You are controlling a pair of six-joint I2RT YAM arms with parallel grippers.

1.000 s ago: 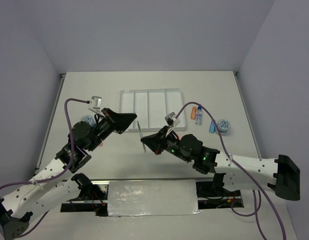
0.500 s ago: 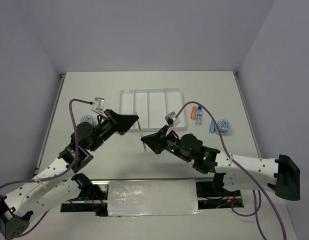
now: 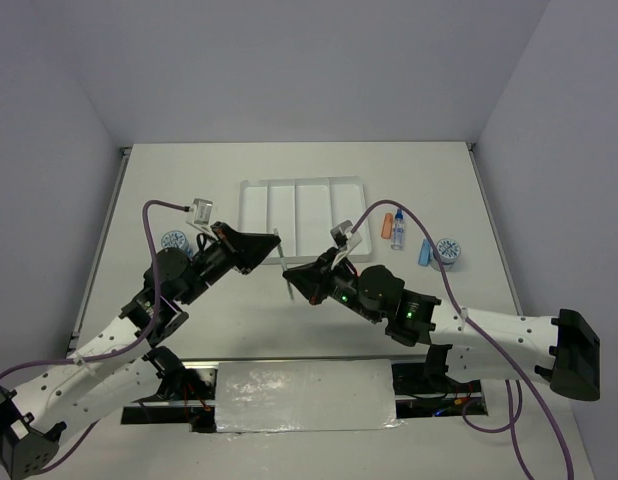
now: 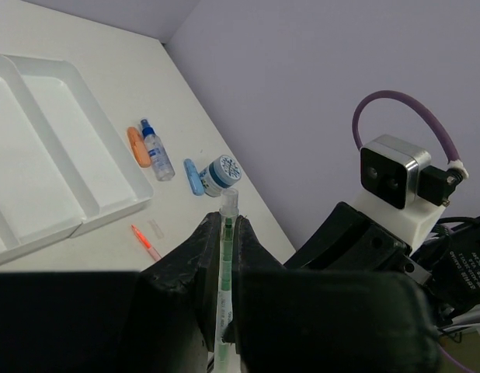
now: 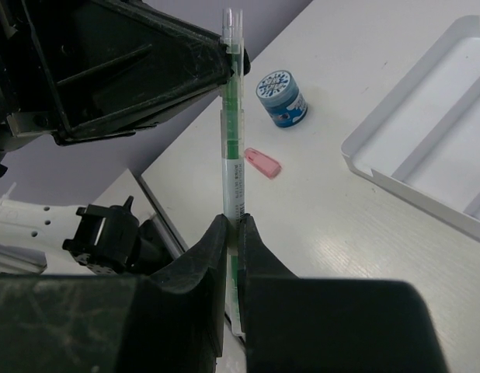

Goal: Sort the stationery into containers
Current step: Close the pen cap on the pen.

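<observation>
While both jaws still grip the thin green pen (image 5: 234, 163), left arm (image 3: 164, 272) nudged right.

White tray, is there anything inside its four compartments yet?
Nothing shows in the visible parts of the white tray. From above, its near left corner is covered by the left jaws.

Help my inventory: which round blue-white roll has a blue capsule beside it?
The round blue-white roll right of the white tray; the left roll lacks one.
</observation>
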